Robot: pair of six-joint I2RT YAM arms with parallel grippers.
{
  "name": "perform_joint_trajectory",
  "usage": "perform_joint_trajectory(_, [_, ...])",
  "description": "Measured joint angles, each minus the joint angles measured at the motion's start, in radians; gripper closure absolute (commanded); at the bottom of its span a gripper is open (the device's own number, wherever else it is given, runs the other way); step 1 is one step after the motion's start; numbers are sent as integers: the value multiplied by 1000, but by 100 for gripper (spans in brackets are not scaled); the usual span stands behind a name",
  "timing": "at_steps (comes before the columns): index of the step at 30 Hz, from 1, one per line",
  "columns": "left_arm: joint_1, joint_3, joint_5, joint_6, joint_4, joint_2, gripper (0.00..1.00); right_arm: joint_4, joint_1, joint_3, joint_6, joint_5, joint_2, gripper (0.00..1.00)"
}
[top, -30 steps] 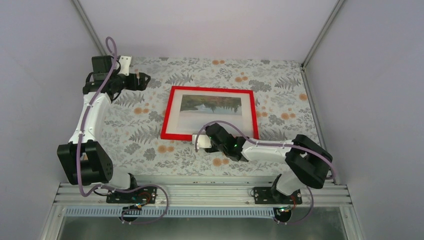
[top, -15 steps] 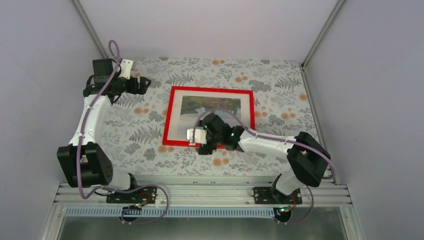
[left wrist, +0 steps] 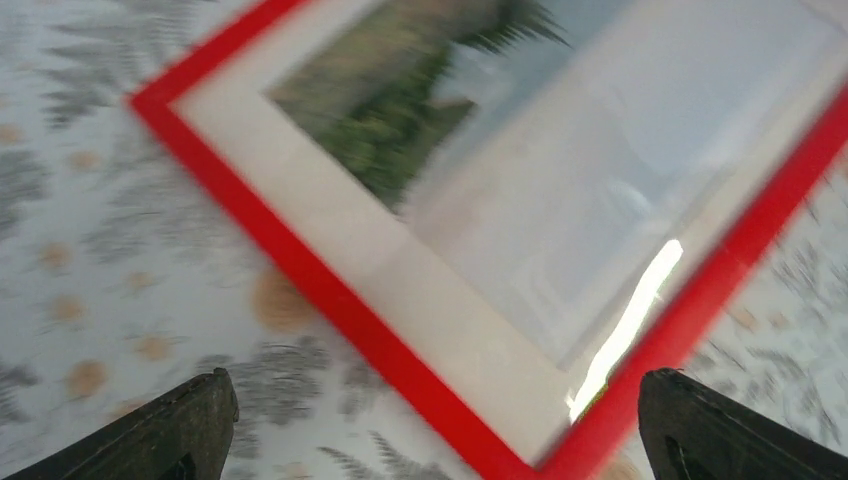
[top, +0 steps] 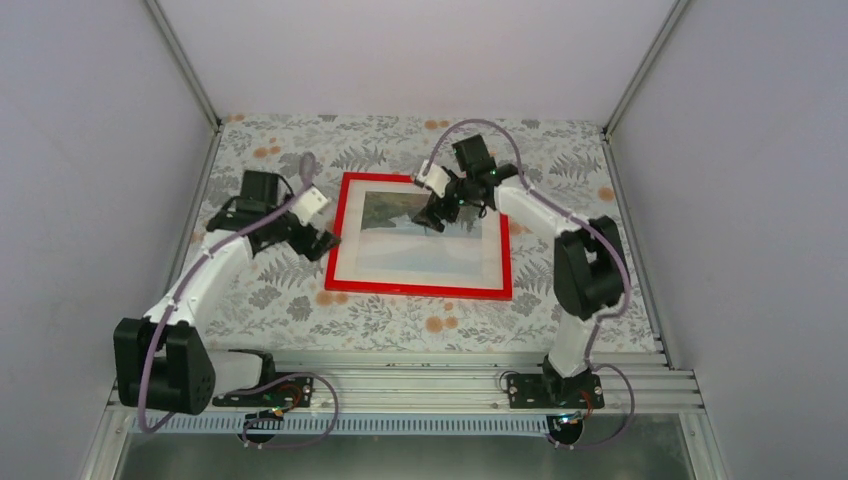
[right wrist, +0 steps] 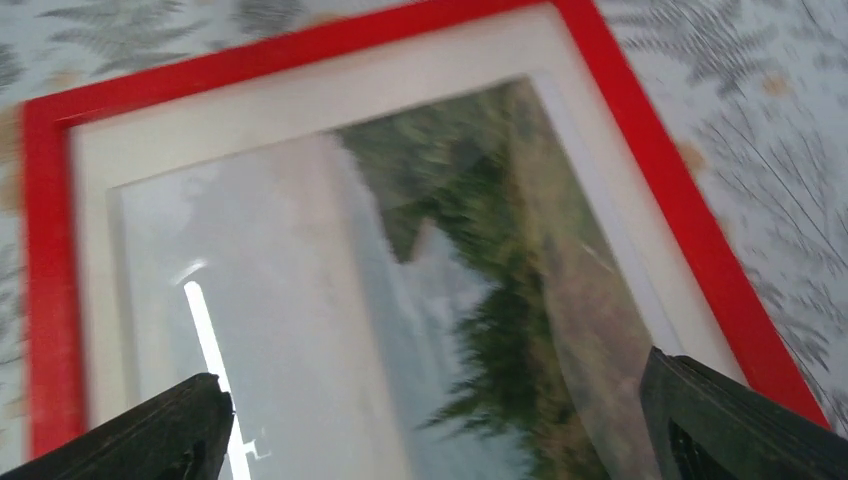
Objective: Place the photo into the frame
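Note:
The red frame point(top: 420, 292) lies flat in the middle of the table. The landscape photo point(top: 400, 210) shows behind its pane, inside a white mat border point(top: 345, 262). My left gripper point(top: 325, 243) hovers open at the frame's left edge. In the left wrist view a corner of the frame point(left wrist: 340, 310) and the blurred photo point(left wrist: 400, 130) lie beyond that gripper point(left wrist: 445, 425). My right gripper point(top: 435, 215) hangs open over the far part of the pane. Its own view looks down on the photo point(right wrist: 500, 250) and frame point(right wrist: 680, 200), with nothing between its fingers point(right wrist: 180, 430).
A floral cloth point(top: 560, 170) covers the table. Grey walls close in the left, back and right sides. A metal rail point(top: 400, 385) with both arm bases runs along the near edge.
The right gripper has left the frame's near edge, opened wide and swung to its far side. The left arm came from the far-left corner to the frame's left edge.

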Motion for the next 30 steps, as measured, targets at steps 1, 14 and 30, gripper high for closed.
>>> perform_joint_trajectory(1, [-31, -24, -10, 16, 1, -14, 0, -20, -31, 42, 6, -18, 48, 0])
perform_joint_trajectory(14, [-385, -364, -325, 214, 130, -122, 0, -211, -288, 623, 104, -140, 562, 0])
perform_joint_trajectory(30, [-509, -452, -681, 229, 505, 41, 0, -262, -366, 636, 117, -223, 655, 0])
